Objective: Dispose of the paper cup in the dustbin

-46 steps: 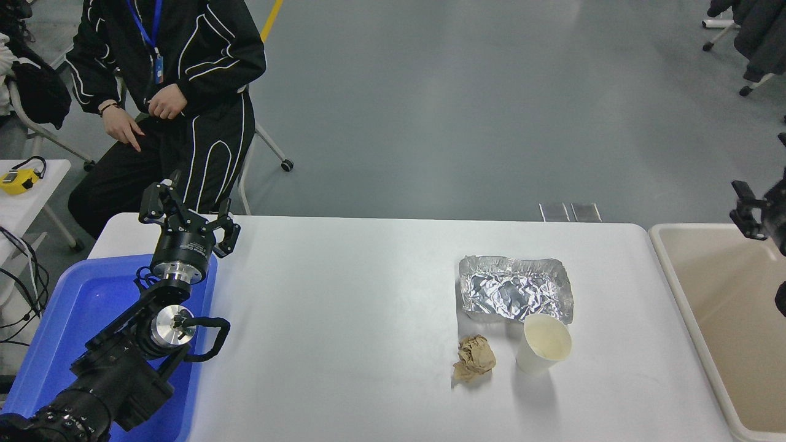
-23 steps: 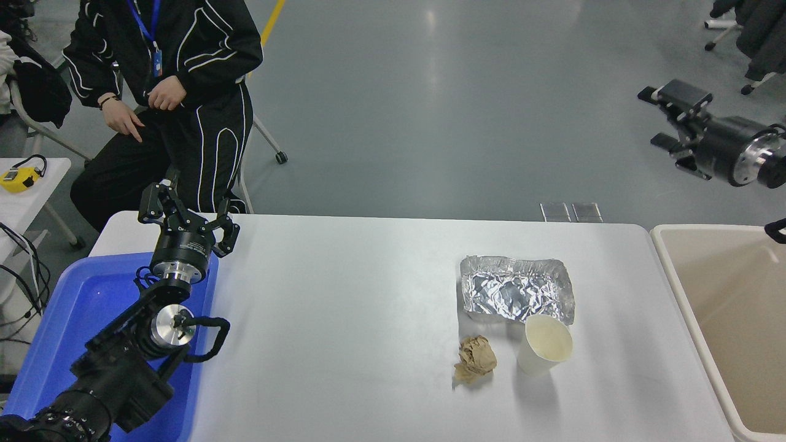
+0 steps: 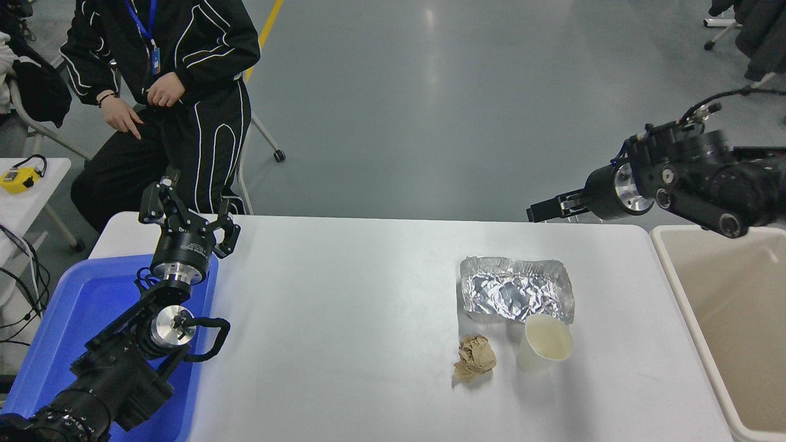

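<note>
Our right gripper [image 3: 543,210] has swung in from the right edge over the past second and now hangs above the table's far edge, side-on, so we cannot tell whether its fingers are spread; we judge the reach has only begun. The paper cup [image 3: 545,345] stands upright and untouched, nearer us, touching the foil tray [image 3: 516,288], the dustbin [image 3: 681,294] at the right.

High head view over table [image 3: 368,319]
</note>
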Robot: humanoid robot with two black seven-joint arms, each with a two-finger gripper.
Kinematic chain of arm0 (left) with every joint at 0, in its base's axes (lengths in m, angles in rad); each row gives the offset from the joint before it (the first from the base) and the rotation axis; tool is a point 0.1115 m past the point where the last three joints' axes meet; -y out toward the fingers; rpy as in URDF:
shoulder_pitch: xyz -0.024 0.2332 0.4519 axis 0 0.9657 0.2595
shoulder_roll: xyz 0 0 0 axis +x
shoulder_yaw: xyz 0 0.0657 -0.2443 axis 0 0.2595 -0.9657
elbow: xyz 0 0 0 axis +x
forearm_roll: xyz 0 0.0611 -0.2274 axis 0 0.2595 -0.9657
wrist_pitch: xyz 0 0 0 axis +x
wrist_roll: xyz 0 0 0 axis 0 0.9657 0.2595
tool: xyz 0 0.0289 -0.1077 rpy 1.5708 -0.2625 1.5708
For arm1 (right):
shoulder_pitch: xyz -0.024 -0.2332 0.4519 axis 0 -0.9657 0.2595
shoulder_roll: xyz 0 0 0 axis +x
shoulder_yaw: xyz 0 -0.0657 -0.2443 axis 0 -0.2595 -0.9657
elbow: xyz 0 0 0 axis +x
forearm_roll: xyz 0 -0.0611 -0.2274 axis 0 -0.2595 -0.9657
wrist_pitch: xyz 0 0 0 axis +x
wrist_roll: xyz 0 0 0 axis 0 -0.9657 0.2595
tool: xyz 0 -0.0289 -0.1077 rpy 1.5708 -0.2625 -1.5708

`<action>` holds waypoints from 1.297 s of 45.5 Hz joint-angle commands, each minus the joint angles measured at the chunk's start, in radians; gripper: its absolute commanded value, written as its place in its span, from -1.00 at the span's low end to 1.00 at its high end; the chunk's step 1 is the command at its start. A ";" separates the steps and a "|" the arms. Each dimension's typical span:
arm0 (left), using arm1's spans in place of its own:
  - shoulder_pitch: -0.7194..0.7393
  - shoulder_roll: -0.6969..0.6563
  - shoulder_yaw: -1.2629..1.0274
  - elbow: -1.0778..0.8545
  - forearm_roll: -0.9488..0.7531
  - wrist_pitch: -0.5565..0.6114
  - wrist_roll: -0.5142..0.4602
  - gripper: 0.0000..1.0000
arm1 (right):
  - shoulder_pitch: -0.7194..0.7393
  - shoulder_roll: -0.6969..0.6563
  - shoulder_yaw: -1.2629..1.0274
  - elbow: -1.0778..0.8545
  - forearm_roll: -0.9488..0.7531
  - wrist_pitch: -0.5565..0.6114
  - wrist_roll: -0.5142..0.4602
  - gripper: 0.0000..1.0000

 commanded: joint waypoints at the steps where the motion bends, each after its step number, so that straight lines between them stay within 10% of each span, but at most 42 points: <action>1: 0.000 0.000 0.000 0.000 0.000 0.000 0.000 1.00 | 0.052 0.083 -0.159 0.110 -0.100 0.008 0.000 0.98; 17: 0.000 0.000 0.000 0.000 0.000 0.000 0.000 1.00 | 0.080 -0.116 -0.197 0.365 -0.151 0.043 0.000 0.98; 59: 0.000 0.000 0.000 0.000 0.000 0.000 0.000 1.00 | -0.265 -0.113 0.019 0.144 -0.134 -0.033 -0.008 0.95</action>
